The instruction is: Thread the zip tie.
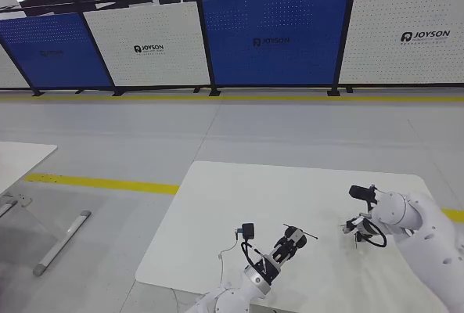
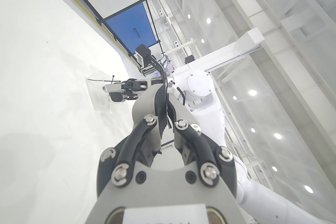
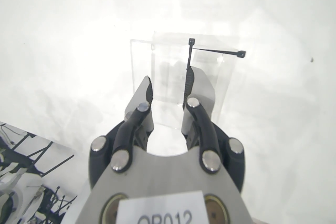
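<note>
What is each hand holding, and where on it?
Left hand appears to pinch a zip tie along its strap, both ends sticking out. Right hand open, nothing held.

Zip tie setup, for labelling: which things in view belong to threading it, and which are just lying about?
Job: held zip tie, left gripper, right gripper, clear stand with two zip ties.
Just there: side table, partition panels, yellow floor line.

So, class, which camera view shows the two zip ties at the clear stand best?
The right wrist view: both zip ties stand out, heads and all, against the clear stand, just past the open right claw. The left wrist view shows them tiny and far off. In the top view they are too small to make out.
</note>
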{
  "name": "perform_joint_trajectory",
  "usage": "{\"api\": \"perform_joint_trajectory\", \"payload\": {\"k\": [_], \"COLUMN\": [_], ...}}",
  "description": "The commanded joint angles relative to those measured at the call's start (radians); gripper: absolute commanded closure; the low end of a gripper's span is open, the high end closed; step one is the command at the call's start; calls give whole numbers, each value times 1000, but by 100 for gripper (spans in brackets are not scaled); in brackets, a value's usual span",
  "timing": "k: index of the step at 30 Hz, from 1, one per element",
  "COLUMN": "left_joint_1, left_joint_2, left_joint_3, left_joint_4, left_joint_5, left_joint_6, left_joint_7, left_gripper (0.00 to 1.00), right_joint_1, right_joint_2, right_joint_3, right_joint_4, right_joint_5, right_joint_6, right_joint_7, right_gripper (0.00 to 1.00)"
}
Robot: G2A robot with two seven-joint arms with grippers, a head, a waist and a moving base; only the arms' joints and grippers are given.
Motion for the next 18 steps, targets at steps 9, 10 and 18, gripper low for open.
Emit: {"api": "perform_joint_trajectory", "payload": {"k": [9, 10, 18], "left_joint_1": [0, 0, 0], "left_joint_2": [0, 0, 0], "left_joint_3": [0, 0, 0], "left_joint_4": [0, 0, 0], "left_joint_5": [0, 0, 0], "left_joint_6": [0, 0, 0], "left_joint_7": [0, 0, 0], "left_gripper": [100, 100, 100], "right_joint_1": [22, 23, 37], "right_joint_2": [-17, -19, -36], "right_joint_3": [-14, -16, -31], "right_joint_4": [51, 51, 79], "right_joint_5": [-17, -20, -45], "right_joint_6": [34, 37, 37], "right_joint_7": [-14, -14, -9], "right_gripper": [70, 70, 74]}}
